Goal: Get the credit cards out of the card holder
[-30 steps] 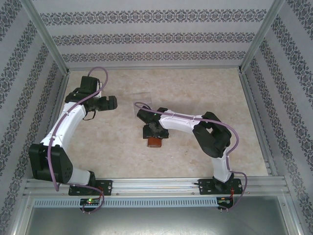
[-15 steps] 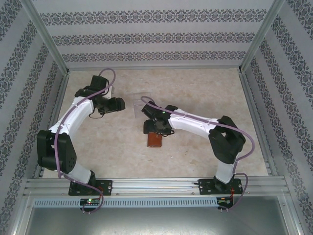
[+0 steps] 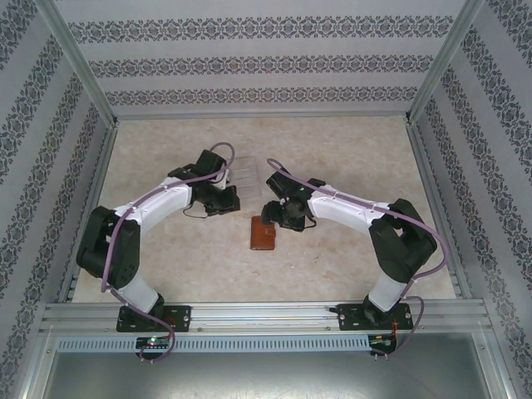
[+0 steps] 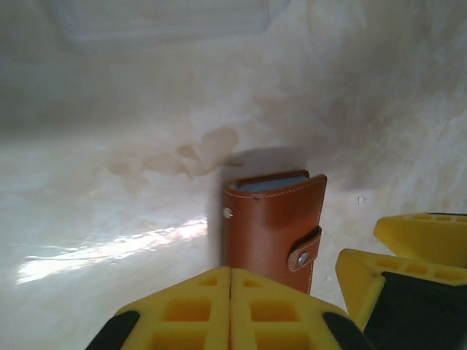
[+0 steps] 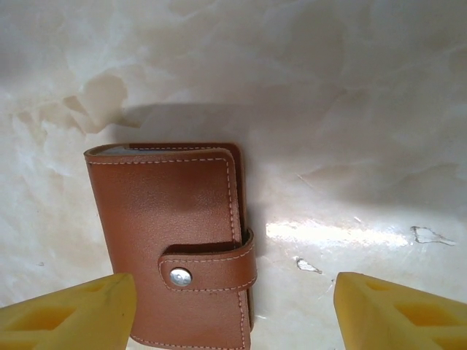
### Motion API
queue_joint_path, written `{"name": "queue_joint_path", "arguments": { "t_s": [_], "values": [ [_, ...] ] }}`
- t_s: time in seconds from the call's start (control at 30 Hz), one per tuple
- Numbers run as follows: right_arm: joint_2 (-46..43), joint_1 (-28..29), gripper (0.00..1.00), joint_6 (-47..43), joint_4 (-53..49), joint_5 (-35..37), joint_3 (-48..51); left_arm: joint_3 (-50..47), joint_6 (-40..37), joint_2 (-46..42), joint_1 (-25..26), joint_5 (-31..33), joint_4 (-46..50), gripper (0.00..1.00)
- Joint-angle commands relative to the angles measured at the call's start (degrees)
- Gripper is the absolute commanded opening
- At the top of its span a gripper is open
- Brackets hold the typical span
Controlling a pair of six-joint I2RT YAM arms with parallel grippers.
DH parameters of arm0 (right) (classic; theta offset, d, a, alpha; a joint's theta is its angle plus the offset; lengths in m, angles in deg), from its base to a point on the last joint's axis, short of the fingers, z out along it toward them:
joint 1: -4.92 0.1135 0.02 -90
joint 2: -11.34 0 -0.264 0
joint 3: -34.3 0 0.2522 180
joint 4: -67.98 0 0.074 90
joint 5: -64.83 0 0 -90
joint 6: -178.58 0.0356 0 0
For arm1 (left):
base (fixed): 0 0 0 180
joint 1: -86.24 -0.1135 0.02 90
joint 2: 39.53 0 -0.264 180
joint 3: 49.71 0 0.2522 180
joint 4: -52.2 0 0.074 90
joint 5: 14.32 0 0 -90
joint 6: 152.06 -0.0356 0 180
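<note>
Both arms close in on the table's middle, where the card holder point(image 3: 264, 235) lies flat and snapped shut, left gripper point(image 4: 230, 277) closed empty beside it, right gripper point(image 3: 277, 218) spread wide above, seemingly to pin it.

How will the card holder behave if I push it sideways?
The card holder lies flat and closed, so it probably slides rather than tips. The glossy table likely lets it skid. Its snapped strap should keep it shut.
</note>
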Motion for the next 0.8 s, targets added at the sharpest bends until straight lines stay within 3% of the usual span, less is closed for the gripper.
{"name": "queue_joint_path", "arguments": {
  "t_s": [0.0,0.37,0.77],
  "values": [
    [-1.7,-0.3,0.70,-0.9,0.8,-3.1,1.1,-0.5,4.6,1.7,2.9,-3.0,-6.9,0.02],
    [1.3,0.6,0.52,1.1,2.4,-5.3,0.7,-4.3,9.6,7.3,4.8,-9.4,-15.3,0.00],
    [5.4,2.5,0.45,1.3,0.2,-3.7,-2.4,-5.2,9.0,11.2,4.8,-11.6,-14.8,0.00]
  ]
}}
